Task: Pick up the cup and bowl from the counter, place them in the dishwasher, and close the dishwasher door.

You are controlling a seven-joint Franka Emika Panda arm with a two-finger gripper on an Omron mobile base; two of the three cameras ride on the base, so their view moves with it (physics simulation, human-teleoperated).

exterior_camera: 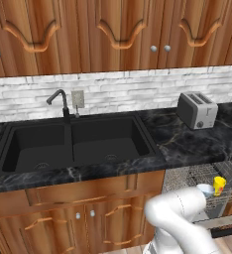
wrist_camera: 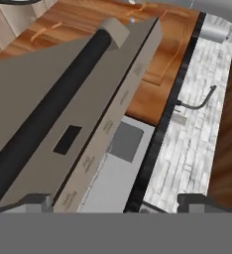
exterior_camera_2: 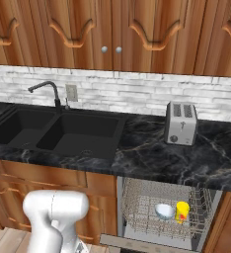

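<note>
With cup (exterior_camera_2: 182,210) and bowl (exterior_camera_2: 164,211) racked, the released gripper (wrist_camera: 115,202) under the door (wrist_camera: 43,94) may slip off its handle (wrist_camera: 48,109).

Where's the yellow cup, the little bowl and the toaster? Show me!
cup (exterior_camera_2: 182,210), right base view, on its yellow side, standing in the dishwasher rack.
bowl (exterior_camera_2: 164,211), right base view, on its pale inside, left of the cup.
toaster (exterior_camera_2: 181,124), right base view, on its silver front face.
</note>
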